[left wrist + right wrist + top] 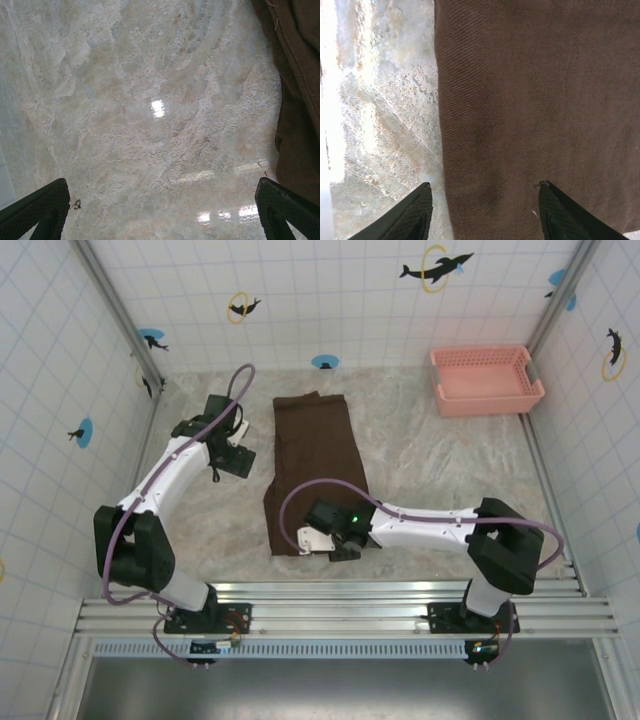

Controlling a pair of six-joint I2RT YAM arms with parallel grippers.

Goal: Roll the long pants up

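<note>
While the long pants are spread flat on the table, the left gripper and right gripper are seen open.

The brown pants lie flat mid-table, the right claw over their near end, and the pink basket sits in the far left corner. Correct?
No: the top external view shows the pink basket in the far right corner. The pants do lie flat mid-table, the right claw over their near end.

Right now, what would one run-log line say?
long pants flat, unrolled | left gripper open over table | right gripper open, straddling pants edge
</note>
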